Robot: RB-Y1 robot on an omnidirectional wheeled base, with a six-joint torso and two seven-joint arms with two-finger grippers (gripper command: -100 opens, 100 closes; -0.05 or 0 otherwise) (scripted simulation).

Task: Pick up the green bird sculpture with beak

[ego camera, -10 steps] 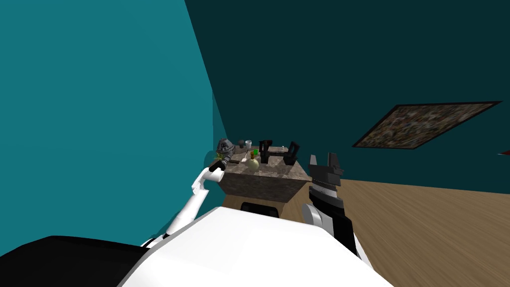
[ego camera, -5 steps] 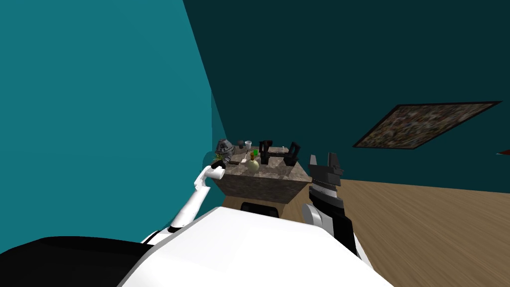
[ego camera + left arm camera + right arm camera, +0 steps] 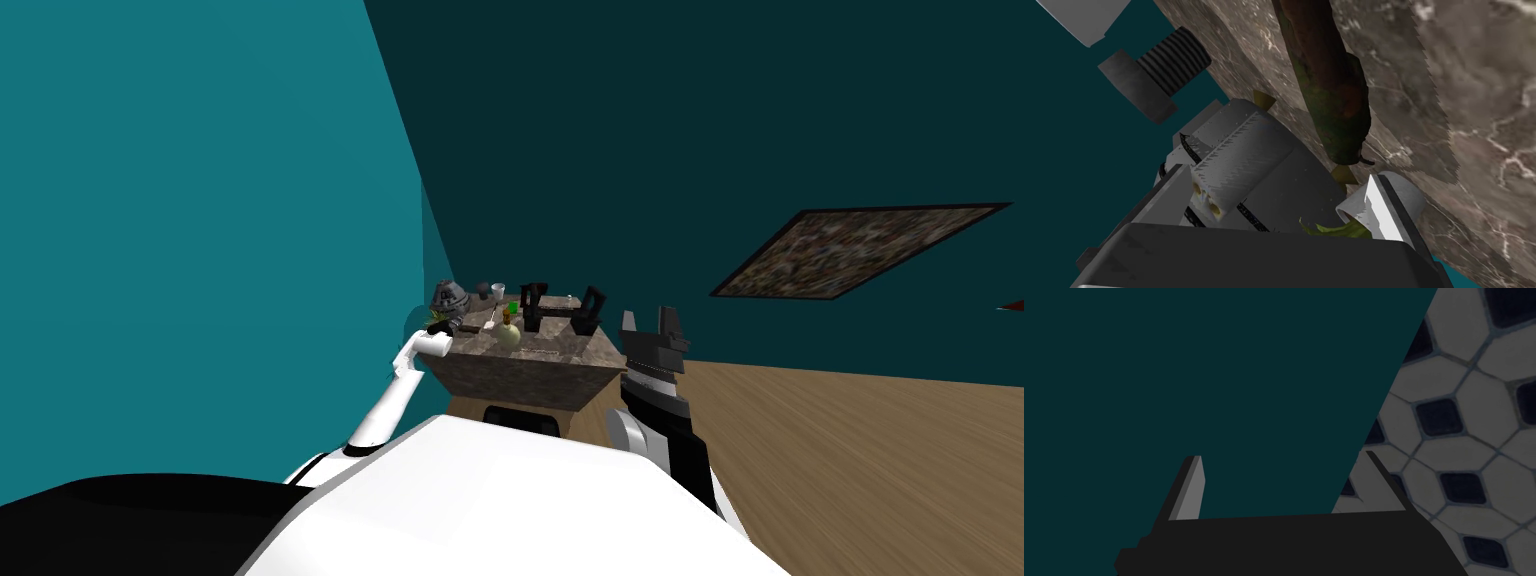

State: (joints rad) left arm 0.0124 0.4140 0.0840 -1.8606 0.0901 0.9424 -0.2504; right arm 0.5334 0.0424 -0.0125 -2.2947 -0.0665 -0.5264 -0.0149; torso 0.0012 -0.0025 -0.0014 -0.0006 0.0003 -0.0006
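Head cam: mounted high, aimed steeply down and forward. The desk (image 3: 520, 380) sits mid-frame, small and some way ahead. The left forearm (image 3: 400, 385) reaches to its left end. The right tool (image 3: 648, 318) stands raised just right of the desk.

Left wrist cam: very near the desk's marbled top, looking obliquely across it and past its edge to the teal wall (image 3: 1064, 150). Shared with the head cam: the desk's left end.

Right wrist cam: looks along the right tool, blades apart, and faces away from the desk at a dark wall. Shared with the head cam: that tool only.
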